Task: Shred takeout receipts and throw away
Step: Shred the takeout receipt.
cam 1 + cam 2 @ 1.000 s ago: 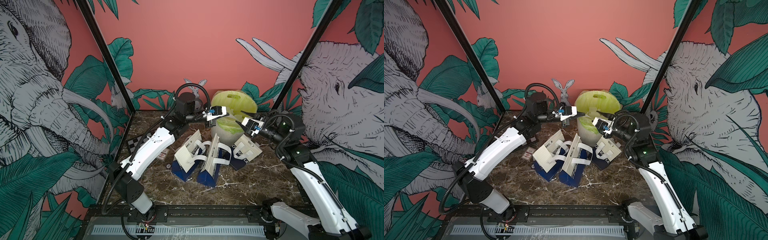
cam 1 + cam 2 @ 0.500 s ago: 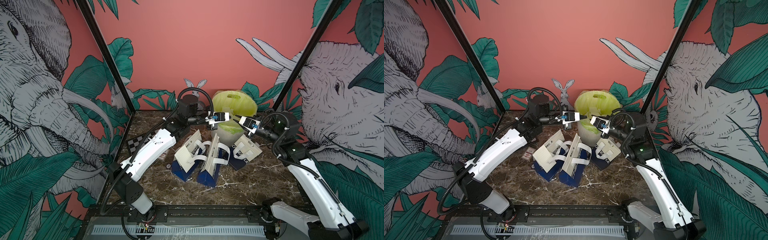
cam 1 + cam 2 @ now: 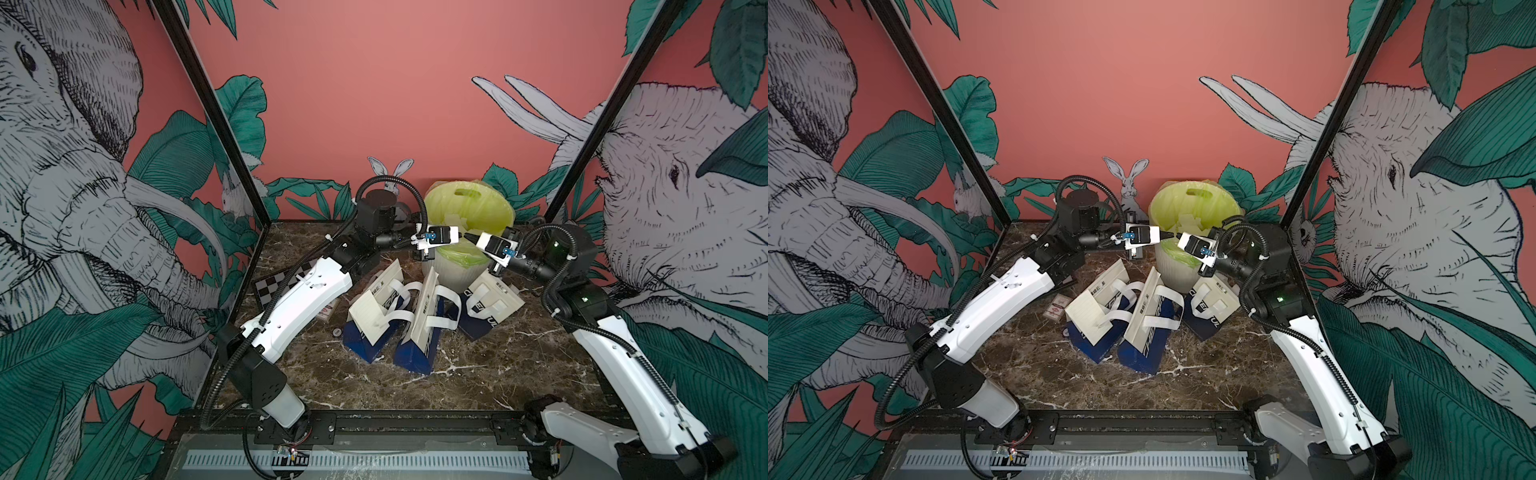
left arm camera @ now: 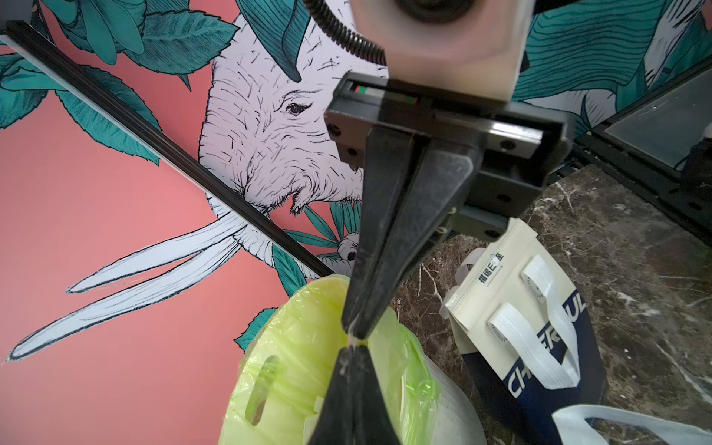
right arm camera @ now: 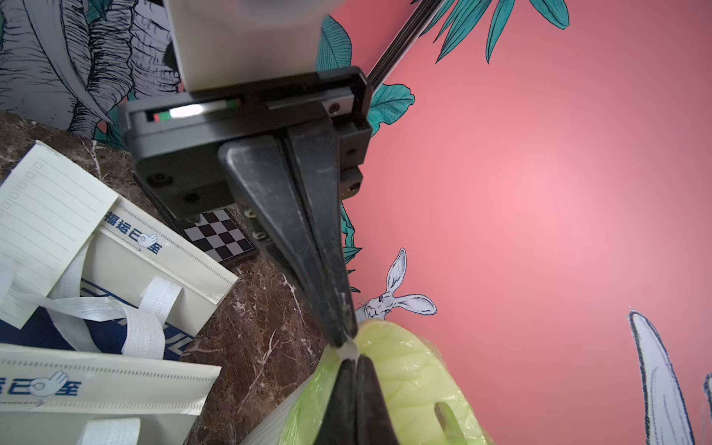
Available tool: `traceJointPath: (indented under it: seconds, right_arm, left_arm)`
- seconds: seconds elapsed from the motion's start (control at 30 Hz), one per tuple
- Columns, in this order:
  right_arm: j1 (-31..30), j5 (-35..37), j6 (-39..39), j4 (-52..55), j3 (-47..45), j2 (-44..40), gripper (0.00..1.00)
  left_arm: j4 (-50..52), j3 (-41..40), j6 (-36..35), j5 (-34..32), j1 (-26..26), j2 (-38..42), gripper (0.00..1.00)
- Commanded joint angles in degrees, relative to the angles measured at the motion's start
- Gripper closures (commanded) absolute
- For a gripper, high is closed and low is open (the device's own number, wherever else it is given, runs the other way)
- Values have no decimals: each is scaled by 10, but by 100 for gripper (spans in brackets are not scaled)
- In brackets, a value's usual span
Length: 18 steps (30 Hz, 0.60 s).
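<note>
My left gripper [image 3: 460,235] and right gripper [image 3: 468,237] meet tip to tip above the bin [image 3: 457,272], which has a green liner [image 3: 469,203]. Both are shut on one small white scrap of takeout receipt [image 4: 352,341], which also shows as a sliver [image 5: 348,350] in the right wrist view. In the left wrist view my left gripper [image 4: 352,348] points at the right one's fingers [image 4: 389,231]. The right wrist view shows my right gripper [image 5: 352,360] pinching the same sliver. White torn pieces [image 3: 455,218] lie inside the liner. A lined receipt slip [image 5: 42,215] rests on the left tote bag [image 3: 374,316].
Three white-and-navy tote bags stand in front of the bin: left, middle [image 3: 419,332] and right [image 3: 490,307]. A small checkerboard [image 3: 276,282] and a small card [image 3: 328,312] lie on the marble table [image 3: 498,374] under my left arm. Printed walls close three sides.
My right gripper has moved in toward the left one and shut on the scrap. The left gripper has barely moved over the bin, staying shut.
</note>
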<state>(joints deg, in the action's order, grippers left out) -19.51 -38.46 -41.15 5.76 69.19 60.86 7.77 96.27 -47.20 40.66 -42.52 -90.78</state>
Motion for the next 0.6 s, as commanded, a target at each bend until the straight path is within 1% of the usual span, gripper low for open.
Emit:
traceJointPath:
  seconds: [0.0, 0.1, 0.17, 0.33, 0.4, 0.47, 0.57]
  right_arm:
    - [-5, -11, -6, -24, 11, -2, 100]
    - [-5, -6, -12, -19, 10, -3, 100]
    - [-5, -6, -14, -18, 8, -4, 100]
    - [-5, -5, -17, -20, 4, -6, 100]
    - [-5, -6, -18, -21, 3, -7, 100]
    - [-5, -7, -18, -24, 0, -8, 100]
    - [-5, -5, -19, -23, -2, -8, 100]
  left_arm:
    - [5, 1, -14, 0, -5, 14, 100]
    - [0, 0, -5, 0, -5, 16, 100]
    - [-8, -3, 4, -2, -5, 17, 93]
    - [-18, -3, 24, 7, -5, 18, 90]
    - [-19, -1, 29, 12, -5, 16, 86]
    - [-22, 0, 35, 15, -5, 14, 80]
    - [-26, -3, 41, 16, -4, 14, 79]
